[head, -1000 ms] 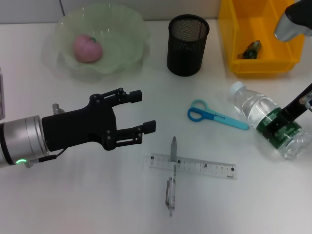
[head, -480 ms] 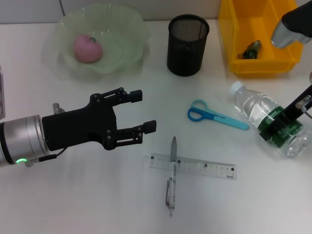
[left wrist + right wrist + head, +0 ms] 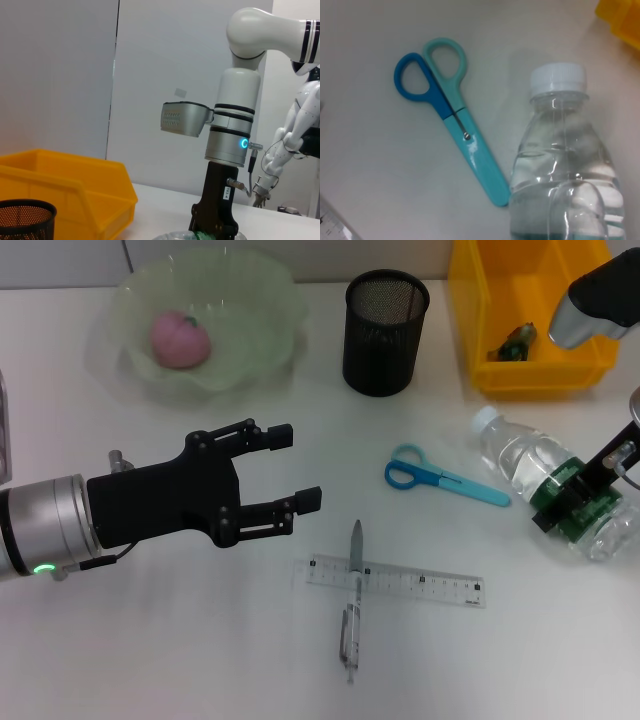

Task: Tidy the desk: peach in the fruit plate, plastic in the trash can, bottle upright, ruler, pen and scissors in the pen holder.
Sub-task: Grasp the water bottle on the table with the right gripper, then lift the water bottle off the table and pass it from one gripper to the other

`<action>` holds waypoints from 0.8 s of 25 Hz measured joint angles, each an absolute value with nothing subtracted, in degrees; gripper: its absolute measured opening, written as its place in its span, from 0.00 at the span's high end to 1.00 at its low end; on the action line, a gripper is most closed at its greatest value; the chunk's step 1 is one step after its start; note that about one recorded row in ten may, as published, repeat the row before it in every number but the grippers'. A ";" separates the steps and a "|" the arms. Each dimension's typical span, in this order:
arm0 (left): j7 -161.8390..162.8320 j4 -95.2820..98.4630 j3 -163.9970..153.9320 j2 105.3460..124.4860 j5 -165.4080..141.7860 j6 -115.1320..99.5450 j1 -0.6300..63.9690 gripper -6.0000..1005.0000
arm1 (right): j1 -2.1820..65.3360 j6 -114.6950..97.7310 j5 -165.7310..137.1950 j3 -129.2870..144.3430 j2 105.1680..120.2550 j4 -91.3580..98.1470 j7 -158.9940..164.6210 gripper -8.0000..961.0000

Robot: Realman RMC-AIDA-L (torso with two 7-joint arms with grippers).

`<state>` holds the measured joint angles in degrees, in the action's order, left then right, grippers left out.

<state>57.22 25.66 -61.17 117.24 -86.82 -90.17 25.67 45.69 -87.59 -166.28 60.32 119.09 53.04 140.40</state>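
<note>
A clear bottle (image 3: 525, 472) with a white cap lies on its side at the right; its cap end also fills the right wrist view (image 3: 565, 165). My right gripper (image 3: 577, 504) is shut on the bottle's green label. The left gripper (image 3: 295, 468) hovers open and empty at mid-left. Blue scissors (image 3: 440, 478) (image 3: 455, 117) lie just left of the bottle. A grey pen (image 3: 352, 605) lies across a clear ruler (image 3: 410, 583). The peach (image 3: 180, 338) rests in the green fruit plate (image 3: 265, 295). Dark crumpled plastic (image 3: 517, 342) lies in the yellow trash can (image 3: 470, 330). The black mesh pen holder (image 3: 385, 330) stands at the back centre.
The left wrist view looks across the table at the right arm (image 3: 230, 140), with the yellow trash can (image 3: 65, 185) and the pen holder (image 3: 25, 220) beside it. A pale object shows at the head view's left edge (image 3: 3, 430).
The right arm has shifted a little, and the bottle has stayed in about the same place. The left arm has stayed still.
</note>
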 joint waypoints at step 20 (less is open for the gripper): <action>58.20 25.61 -58.49 118.16 -86.25 -91.35 25.59 0.21 | 34.77 -93.03 -149.78 59.76 119.12 73.20 131.61 0.19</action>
<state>58.20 25.61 -58.49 118.16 -86.25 -91.35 25.59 34.77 -93.03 -149.78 59.76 119.12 73.20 131.61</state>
